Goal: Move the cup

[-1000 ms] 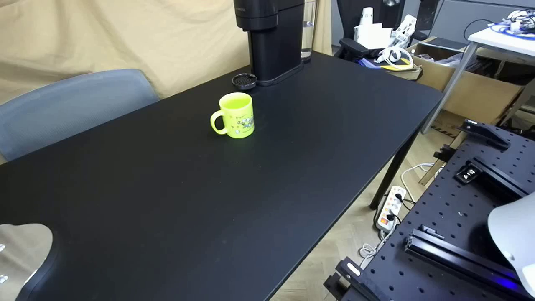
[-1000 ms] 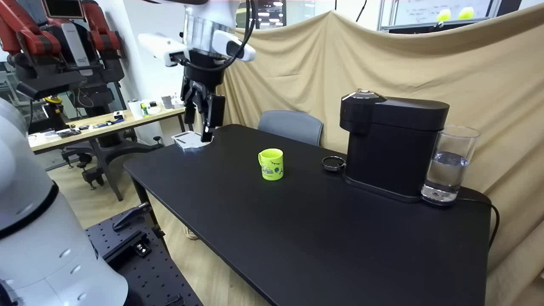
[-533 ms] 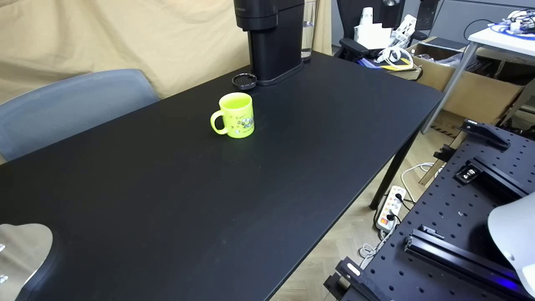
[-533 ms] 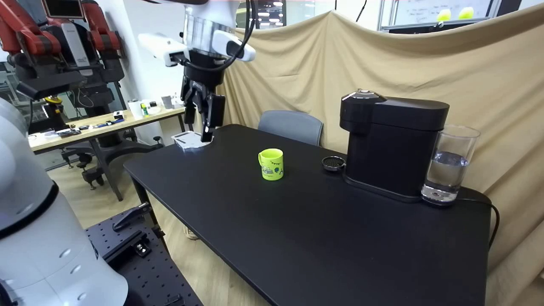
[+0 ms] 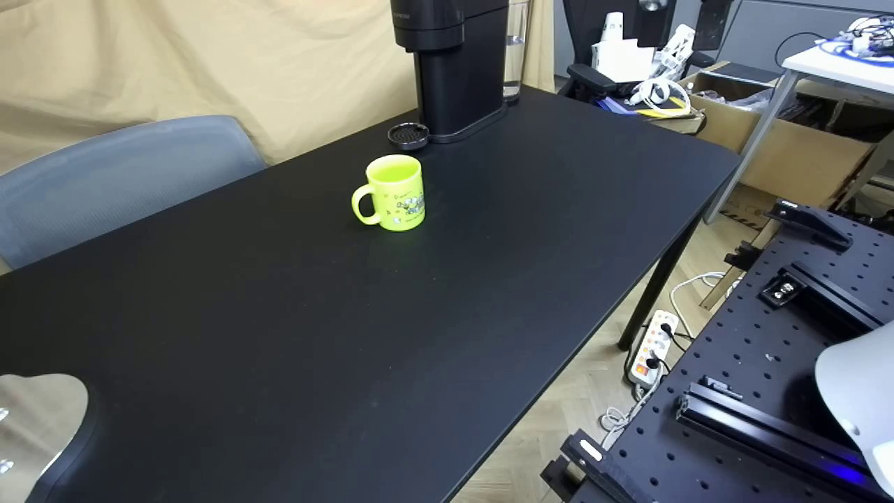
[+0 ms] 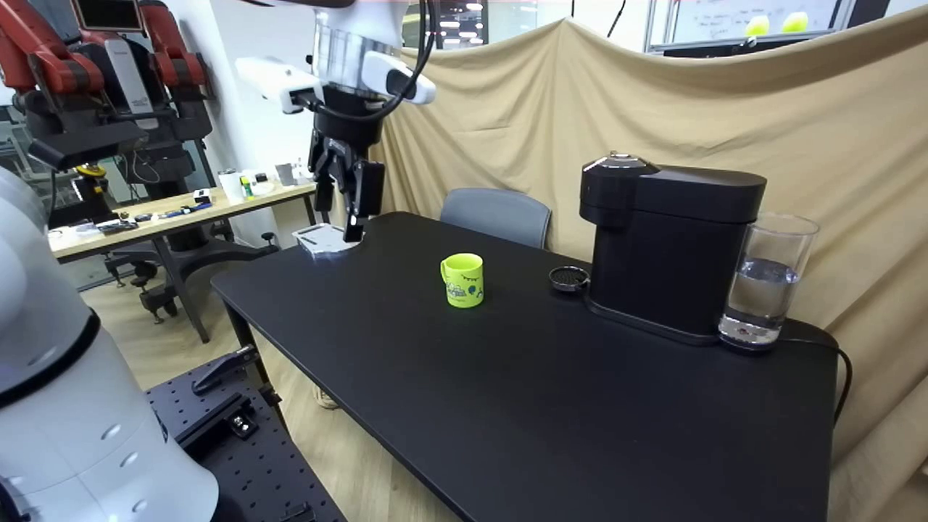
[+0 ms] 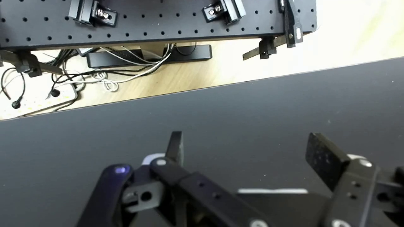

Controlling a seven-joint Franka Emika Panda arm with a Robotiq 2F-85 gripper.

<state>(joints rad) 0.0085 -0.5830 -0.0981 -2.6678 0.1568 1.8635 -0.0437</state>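
Note:
The cup point(image 5: 397, 194) is a bright yellow-green mug standing upright on the black table. It shows in both exterior views, also here point(image 6: 464, 281), with its loop handle on one side and a dark print. My gripper point(image 6: 338, 214) hangs above the table's far end in an exterior view, pointing down, well to the left of the cup there and apart from it. In the wrist view my gripper point(image 7: 244, 143) has its fingers wide apart with only the dark tabletop behind them. The cup is out of view in the wrist view.
A black coffee machine point(image 6: 667, 254) with a water tank point(image 6: 765, 283) stands on the table point(image 6: 522, 406), its round drip tray point(image 6: 569, 278) facing the cup. A pale plate point(image 6: 326, 238) lies near the far end. A chair point(image 6: 496, 217) stands behind the table.

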